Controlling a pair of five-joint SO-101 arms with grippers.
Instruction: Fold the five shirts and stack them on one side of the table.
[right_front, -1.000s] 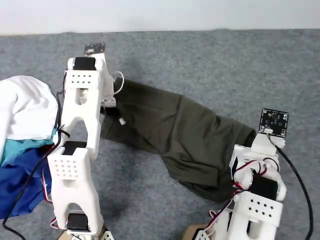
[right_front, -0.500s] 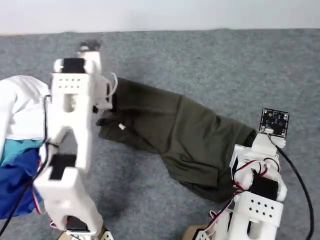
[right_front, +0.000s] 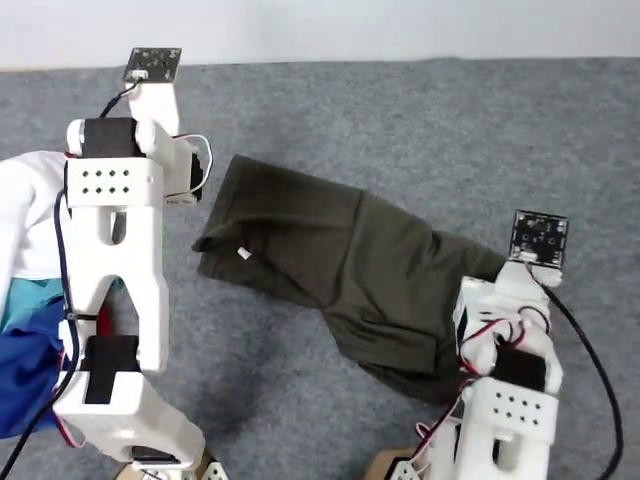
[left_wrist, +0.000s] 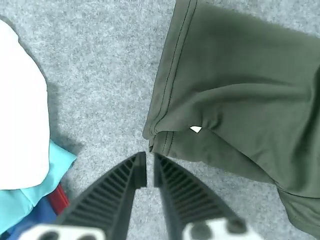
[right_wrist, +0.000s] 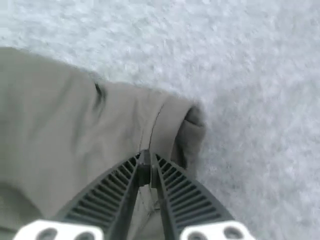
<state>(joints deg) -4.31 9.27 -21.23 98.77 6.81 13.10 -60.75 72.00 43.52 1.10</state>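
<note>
An olive green shirt (right_front: 340, 260) lies crumpled slantwise across the grey table, a small white tag (right_front: 243, 254) near its left end. My left gripper (left_wrist: 148, 162) hovers over bare carpet just off the shirt's hemmed corner (left_wrist: 157, 132), its fingers shut and holding nothing. My right arm (right_front: 505, 340) stands over the shirt's right end. There my right gripper (right_wrist: 146, 160) is shut on a fold of the olive shirt (right_wrist: 65, 125), beside a rolled cuff (right_wrist: 192, 120).
At the table's left edge sits a pile of other shirts: white (right_front: 30, 220) on top, teal (right_front: 25, 300) and blue (right_front: 25, 370) below, with a bit of red (left_wrist: 59, 200). Bare grey carpet (right_front: 450, 130) stretches behind and to the right.
My left arm has lifted off the shirt's left edge and swung back to the left. That edge now lies uncovered on the table. The right arm has barely shifted.
</note>
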